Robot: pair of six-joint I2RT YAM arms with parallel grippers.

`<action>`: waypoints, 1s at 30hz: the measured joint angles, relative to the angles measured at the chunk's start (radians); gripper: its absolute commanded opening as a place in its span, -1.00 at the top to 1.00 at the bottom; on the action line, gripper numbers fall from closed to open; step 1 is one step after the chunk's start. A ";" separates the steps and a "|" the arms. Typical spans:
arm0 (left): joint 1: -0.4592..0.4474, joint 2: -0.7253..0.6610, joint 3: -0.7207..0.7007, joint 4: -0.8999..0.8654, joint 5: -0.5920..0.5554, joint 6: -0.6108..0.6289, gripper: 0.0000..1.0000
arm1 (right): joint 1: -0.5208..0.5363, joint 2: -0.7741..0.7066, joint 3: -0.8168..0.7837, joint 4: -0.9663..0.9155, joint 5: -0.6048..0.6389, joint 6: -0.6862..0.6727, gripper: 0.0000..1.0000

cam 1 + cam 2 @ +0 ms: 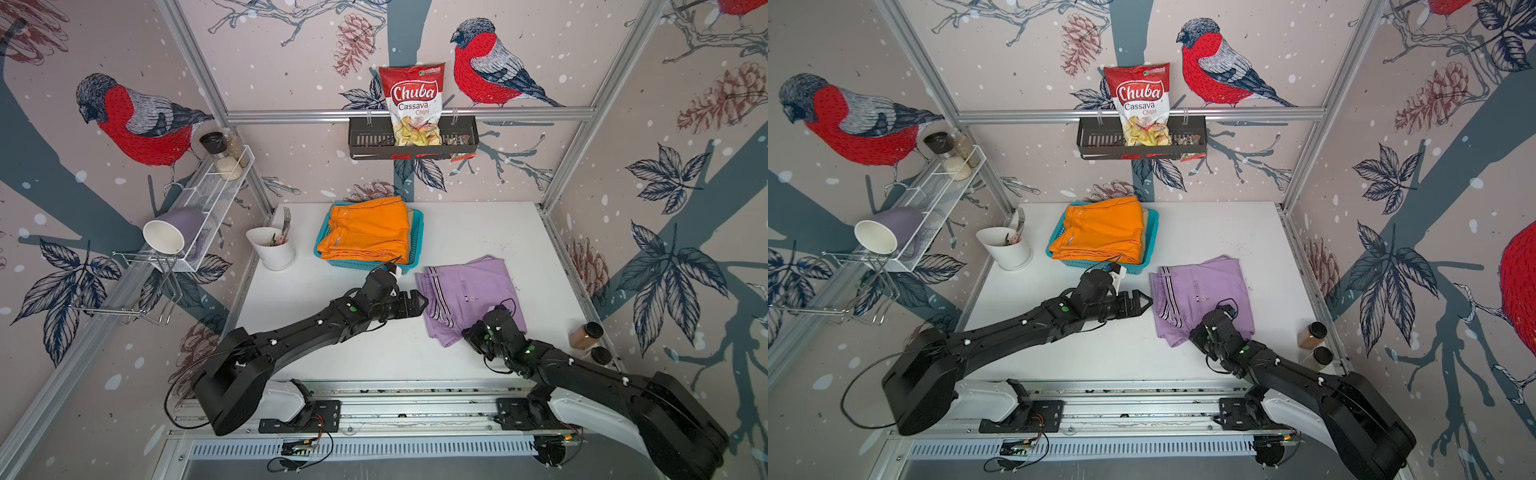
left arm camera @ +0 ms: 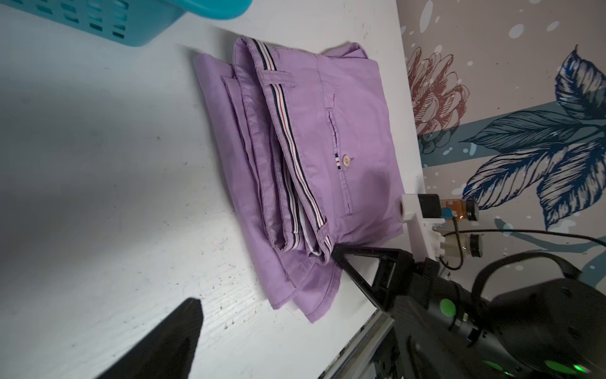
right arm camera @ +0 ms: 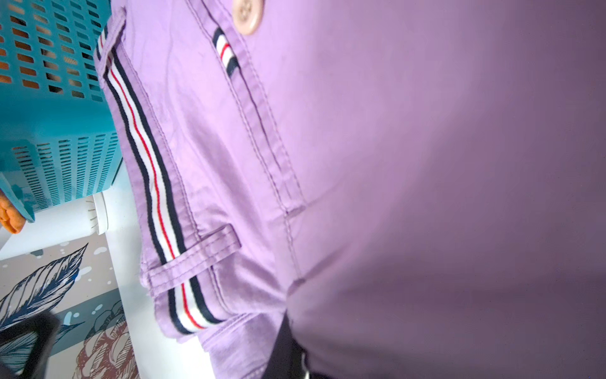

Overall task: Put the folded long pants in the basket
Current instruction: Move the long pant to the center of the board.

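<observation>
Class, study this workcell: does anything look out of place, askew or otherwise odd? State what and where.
The orange pants heaped on the basket overhang its rim instead of sitting inside. The lilac pants lie skewed on the table, lower layers fanned out. A purple mug lies on its side on the wire rack.

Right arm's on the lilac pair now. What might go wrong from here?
The right gripper pinches only one corner of the lilac pants, while the left gripper is open beside them: lifting may unfold the pile. The orange pants overhang the basket rim, so another pair on top might slide off.
</observation>
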 measured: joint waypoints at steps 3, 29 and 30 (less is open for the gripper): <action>0.000 0.069 0.004 0.025 -0.007 -0.021 -0.90 | 0.033 0.001 -0.005 0.010 0.020 0.013 1.00; 0.003 0.480 0.117 0.290 -0.018 -0.060 1.00 | 0.156 -0.009 -0.063 0.149 0.009 0.056 0.26; 0.004 0.475 0.117 0.285 -0.017 -0.053 1.00 | 0.156 -0.034 -0.073 0.156 -0.008 0.054 0.12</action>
